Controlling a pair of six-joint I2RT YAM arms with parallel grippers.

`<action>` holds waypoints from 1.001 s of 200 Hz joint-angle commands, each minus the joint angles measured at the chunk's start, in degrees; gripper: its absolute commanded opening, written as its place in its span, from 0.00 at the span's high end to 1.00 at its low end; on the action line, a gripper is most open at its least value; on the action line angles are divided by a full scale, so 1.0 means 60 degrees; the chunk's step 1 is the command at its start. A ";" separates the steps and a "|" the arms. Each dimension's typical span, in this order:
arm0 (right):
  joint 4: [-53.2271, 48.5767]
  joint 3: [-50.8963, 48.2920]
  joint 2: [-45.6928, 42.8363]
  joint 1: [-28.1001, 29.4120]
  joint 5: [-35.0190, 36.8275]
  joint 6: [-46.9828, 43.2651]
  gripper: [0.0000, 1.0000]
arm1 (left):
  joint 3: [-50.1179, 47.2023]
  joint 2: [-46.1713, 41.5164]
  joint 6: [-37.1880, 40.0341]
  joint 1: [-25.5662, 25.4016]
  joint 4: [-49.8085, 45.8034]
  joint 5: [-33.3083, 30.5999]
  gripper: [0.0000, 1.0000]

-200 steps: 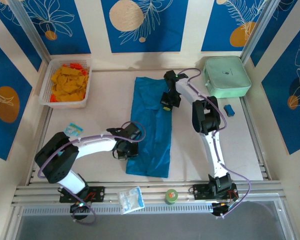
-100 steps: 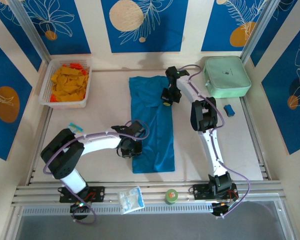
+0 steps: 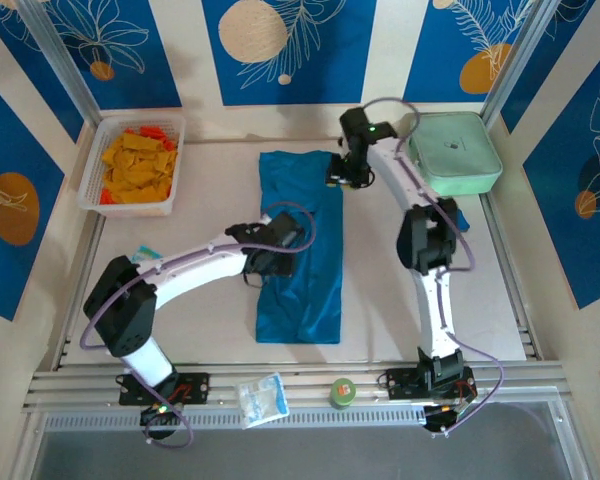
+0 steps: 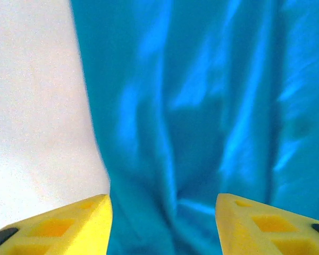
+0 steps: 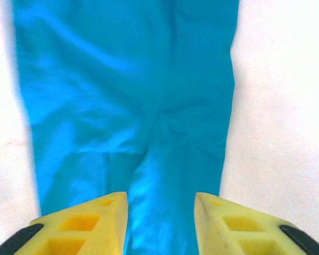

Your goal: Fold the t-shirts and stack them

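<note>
- The teal-blue t-shirt [image 3: 315, 285] lies flat in the middle of the surface [image 3: 210, 200], folded into a long narrow strip that runs from the far edge toward the near edge.
- The left gripper [image 3: 266, 266] hovers over the strip's left edge, about halfway along its length.
- In the left wrist view the left gripper [image 4: 162, 204] is released: its yellow fingers [image 4: 69, 226] stand well apart, with nothing pinched between them and the wrinkled t-shirt [image 4: 202, 106] below.
- The right gripper [image 3: 342, 178] is at the strip's far right corner.
- In the right wrist view the right gripper [image 5: 160, 199] is also released: its fingers [image 5: 239, 226] are parted above the t-shirt [image 5: 127, 79], and bare surface shows on both sides of the cloth.
- A white basket [image 3: 93, 180] holding orange and yellow cloth sits in the far left corner.
- A mint-green case [image 3: 452, 152] sits in the far right corner.
- A clear packet [image 3: 260, 398] and a green roll [image 3: 342, 392] lie on the rails at the near edge, between the two arm bases.
</note>
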 commanded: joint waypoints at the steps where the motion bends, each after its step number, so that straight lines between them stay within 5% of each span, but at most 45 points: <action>1: 0.0206 -0.0831 -0.2918 0.0008 0.0092 -0.1363 0.58 | 0.1041 -0.0450 0.1919 0.0039 -0.0060 -0.1259 0.31; 16: 0.0986 -0.2065 -0.4668 0.0038 0.0137 -0.2006 0.54 | 0.1534 -0.0866 0.3263 0.0063 0.0549 -0.1450 0.00; 41: 0.2578 -0.4438 -0.7611 0.0070 0.0389 -0.2920 0.30 | 0.2100 -0.1603 0.5855 0.0130 0.1649 -0.1355 0.00; 62: 0.4063 -0.6886 -0.9919 0.0177 -0.1295 -0.5745 0.29 | 0.2352 -0.2182 0.8064 0.0143 0.2364 -0.0756 0.00; 76: 0.5133 -0.8432 -1.1293 0.0583 -0.0796 -0.6918 0.13 | 0.2491 -0.2550 0.9183 0.0155 0.2520 -0.0323 0.01; 86: 0.5174 -0.8848 -1.1855 0.0686 -0.0732 -0.7527 0.11 | 0.2479 -0.2830 0.9923 0.0151 0.2620 -0.0061 0.01; 119: 0.2010 -0.8760 -1.2234 0.1018 -0.1716 -1.1088 0.15 | 0.0781 -0.4519 1.3583 0.0136 0.3202 0.2187 0.01; 138: 0.0868 -0.9321 -1.2328 0.1841 -0.1201 -1.2781 0.14 | -0.1076 -0.5930 1.6351 0.0121 0.3281 0.3406 0.01; 200: 0.0596 -1.1458 -1.0913 0.4271 0.0647 -1.3793 0.16 | -0.2228 -0.6554 1.8760 -0.0666 -0.1193 0.2350 0.01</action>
